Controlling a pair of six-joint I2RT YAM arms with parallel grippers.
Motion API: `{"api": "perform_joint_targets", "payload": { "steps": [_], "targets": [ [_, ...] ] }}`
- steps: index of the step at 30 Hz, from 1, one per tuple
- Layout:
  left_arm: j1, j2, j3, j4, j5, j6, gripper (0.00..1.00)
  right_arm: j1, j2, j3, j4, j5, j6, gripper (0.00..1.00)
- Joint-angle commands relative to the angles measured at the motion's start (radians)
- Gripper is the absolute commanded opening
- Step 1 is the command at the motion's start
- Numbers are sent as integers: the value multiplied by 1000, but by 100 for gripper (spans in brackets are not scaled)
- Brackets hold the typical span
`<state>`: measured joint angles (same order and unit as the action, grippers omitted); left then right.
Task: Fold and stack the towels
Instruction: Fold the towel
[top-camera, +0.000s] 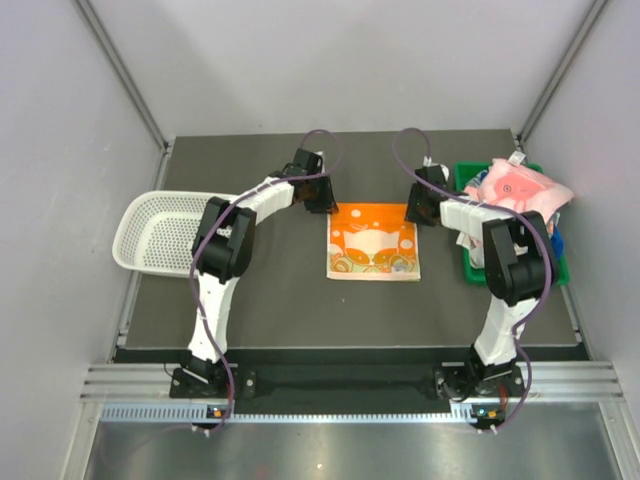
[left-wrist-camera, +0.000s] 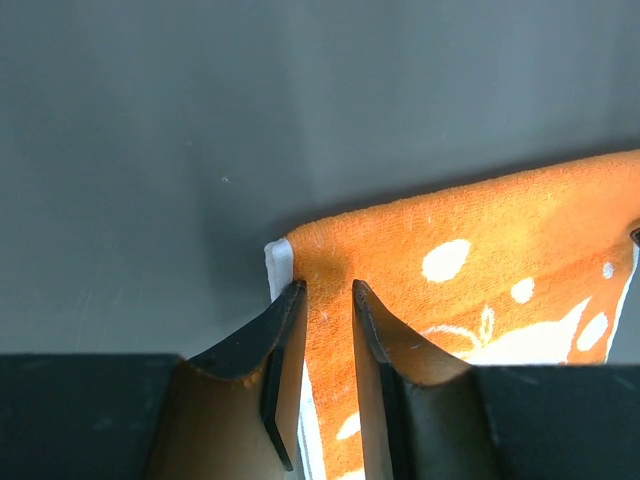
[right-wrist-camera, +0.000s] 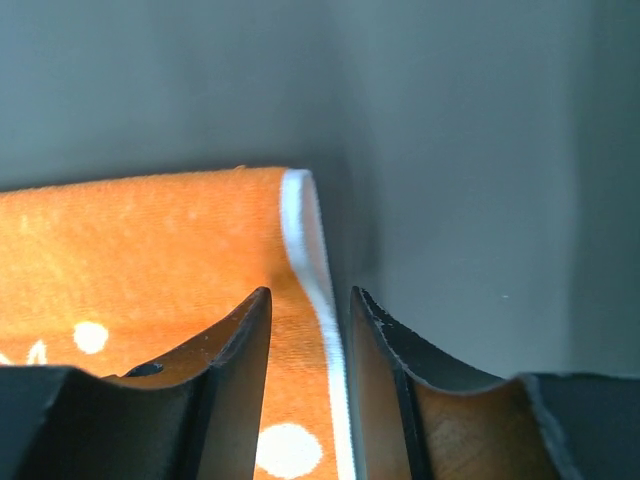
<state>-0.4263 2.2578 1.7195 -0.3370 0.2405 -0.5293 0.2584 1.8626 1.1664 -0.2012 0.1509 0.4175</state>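
Judging the orange towel (top-camera: 373, 240) light and limp, we favour its 11 and 1 o'clock corners. The left fingers (left-wrist-camera: 270, 345) and right fingers (right-wrist-camera: 238, 355) straddle them, parted, gripping nothing.

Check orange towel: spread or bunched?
Spread flat: orange towel lies as a neat rectangle on the table, all four edges straight. Folded layers: cannot tell.

Dark grey table (top-camera: 260, 310), pale lilac walls (top-camera: 340, 60); aluminium rail (top-camera: 350, 381) at near edge
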Motion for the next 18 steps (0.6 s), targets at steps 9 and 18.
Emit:
{"api": "perform_joint_targets", "payload": {
  "steps": [9, 18],
  "targets": [
    [4, -90, -23, -13, -70, 43, 32, -8, -9, 58, 65, 56, -71, 42],
    [6, -116, -22, -25, -104, 55, 35, 19, 6, 81, 94, 30, -88, 44]
  ]
}}
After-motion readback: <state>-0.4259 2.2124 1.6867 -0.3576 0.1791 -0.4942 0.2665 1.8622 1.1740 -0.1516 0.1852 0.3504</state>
